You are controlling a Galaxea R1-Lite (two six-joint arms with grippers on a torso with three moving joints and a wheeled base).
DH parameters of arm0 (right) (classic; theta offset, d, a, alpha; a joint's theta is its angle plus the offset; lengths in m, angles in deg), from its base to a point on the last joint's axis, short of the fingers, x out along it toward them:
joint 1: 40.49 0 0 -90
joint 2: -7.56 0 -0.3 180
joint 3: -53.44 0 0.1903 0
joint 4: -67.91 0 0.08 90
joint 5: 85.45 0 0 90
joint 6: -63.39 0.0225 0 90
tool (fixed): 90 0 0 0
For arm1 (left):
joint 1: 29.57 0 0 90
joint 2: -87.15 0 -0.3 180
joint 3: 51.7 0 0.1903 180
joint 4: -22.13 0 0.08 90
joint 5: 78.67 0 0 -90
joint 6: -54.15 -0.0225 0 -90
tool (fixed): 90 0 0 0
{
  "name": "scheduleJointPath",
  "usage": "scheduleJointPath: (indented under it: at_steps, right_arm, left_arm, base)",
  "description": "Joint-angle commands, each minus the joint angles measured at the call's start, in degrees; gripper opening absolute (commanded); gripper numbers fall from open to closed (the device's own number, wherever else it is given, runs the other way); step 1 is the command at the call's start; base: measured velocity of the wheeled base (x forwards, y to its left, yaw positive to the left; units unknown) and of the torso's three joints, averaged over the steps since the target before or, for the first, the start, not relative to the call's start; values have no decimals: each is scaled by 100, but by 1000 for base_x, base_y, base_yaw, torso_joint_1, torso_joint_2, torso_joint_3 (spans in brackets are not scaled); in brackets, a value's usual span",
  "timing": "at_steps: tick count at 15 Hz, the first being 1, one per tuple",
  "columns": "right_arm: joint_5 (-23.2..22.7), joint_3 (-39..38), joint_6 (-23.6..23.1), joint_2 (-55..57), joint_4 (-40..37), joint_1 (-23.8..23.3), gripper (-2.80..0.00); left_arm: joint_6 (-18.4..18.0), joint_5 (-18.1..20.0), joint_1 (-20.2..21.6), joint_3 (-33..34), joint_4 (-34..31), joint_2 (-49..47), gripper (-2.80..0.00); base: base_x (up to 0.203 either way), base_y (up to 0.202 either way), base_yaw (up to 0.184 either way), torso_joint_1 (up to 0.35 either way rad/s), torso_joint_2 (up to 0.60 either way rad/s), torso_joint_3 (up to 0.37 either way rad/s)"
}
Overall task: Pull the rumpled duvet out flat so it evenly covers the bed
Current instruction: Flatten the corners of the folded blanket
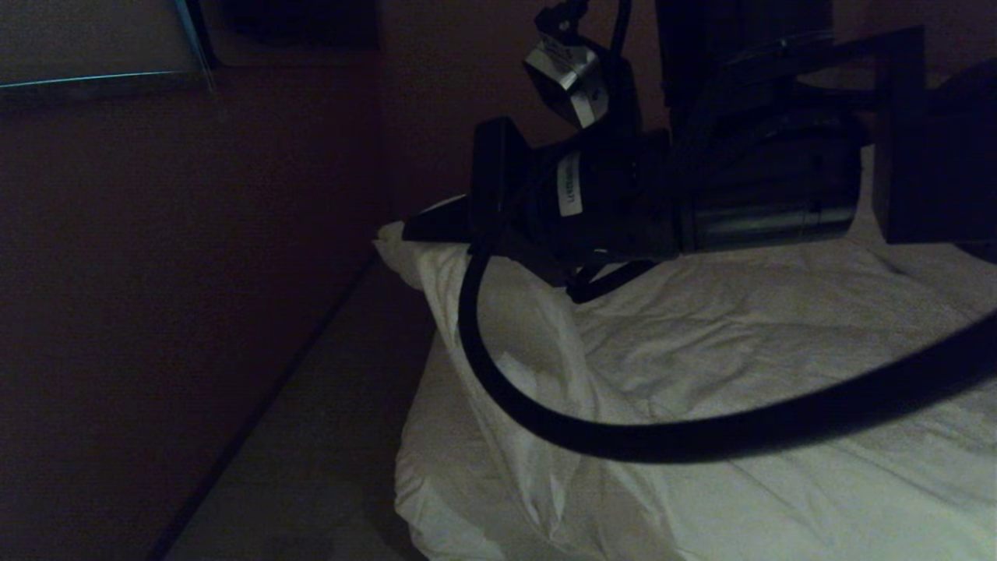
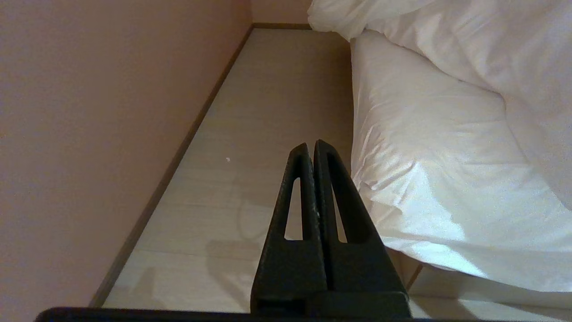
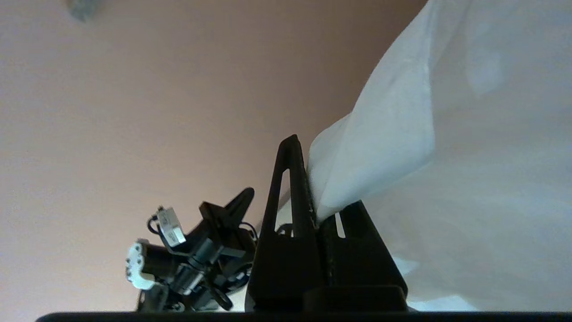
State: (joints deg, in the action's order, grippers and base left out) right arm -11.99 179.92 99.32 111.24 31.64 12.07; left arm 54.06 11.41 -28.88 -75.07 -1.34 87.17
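Observation:
The white creased duvet point(image 1: 701, 351) lies over the bed's far left corner, bunched into folds along its left edge. My right gripper point(image 1: 436, 222) reaches in from the right and hangs just above that far left corner. In the right wrist view, the right gripper point(image 3: 313, 197) is shut on a fold of the duvet point(image 3: 402, 134), which rises out from between the fingers. My left gripper point(image 2: 311, 145) is shut and empty, high over the floor beside the bed point(image 2: 424, 188). The puffy duvet point(image 2: 447, 44) hangs over the mattress edge there.
A strip of pale floor point(image 2: 268, 112) runs between the bed and a pinkish wall point(image 2: 89, 112) with a dark skirting board. A black cable point(image 1: 623, 440) of the right arm loops across the duvet. The parked left arm point(image 3: 187, 264) shows to the left of the right gripper.

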Motion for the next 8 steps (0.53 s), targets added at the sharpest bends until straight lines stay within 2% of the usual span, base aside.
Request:
scheduleJointPath:
  at_steps: [1,8]
  right_arm:
    - [87,6,-203,122,-32,140,-280]
    - [298,-18,-469,373,-44,344,-280]
  left_arm:
    - [1,1,2,0,1,-2,-280]
    - [1,1,2,0,1,-2,-280]
  base:
    - [0,0,0,0,0,0]
    - [0,0,0,0,0,0]
